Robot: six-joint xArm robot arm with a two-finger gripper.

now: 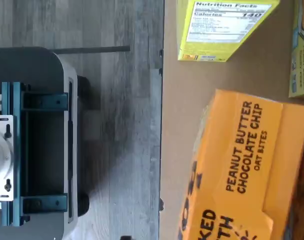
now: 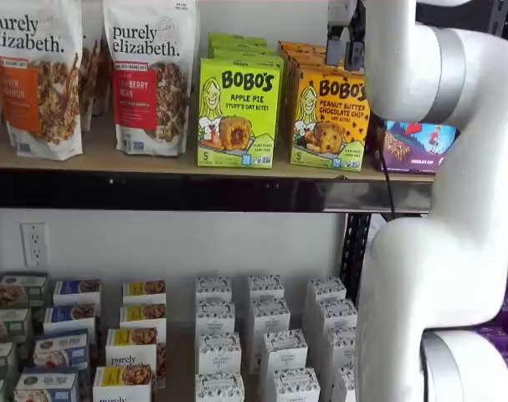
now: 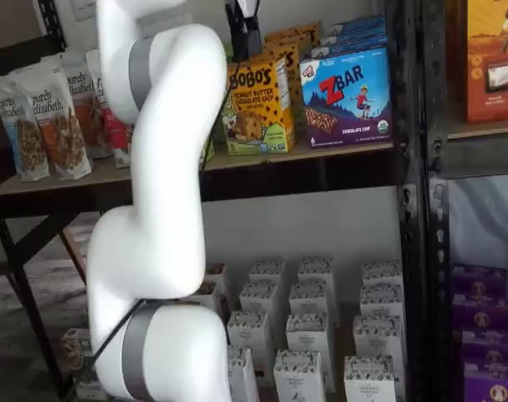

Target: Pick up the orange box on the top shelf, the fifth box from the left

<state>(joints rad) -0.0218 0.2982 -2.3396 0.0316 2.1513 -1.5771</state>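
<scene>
The black-fingered claw (image 3: 244,33), grip state unclear, hangs above the orange-yellow Bobo's carton (image 3: 258,105); misaligned descent could topple it.

The arm (image 3: 157,209) is glossy white and tubular, with grey bands at its rounded joints, a thin black cable (image 2: 388,180) alongside, and black fingers (image 3: 245,38) at its end.

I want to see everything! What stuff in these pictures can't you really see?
- The pincer: in a shelf view only dark fingers show above the orange box; open or shut is unclear.
- The ZBar box: in a shelf view the white arm covers part of it.
- The orange box's picture side: cut off in the wrist view.
</scene>
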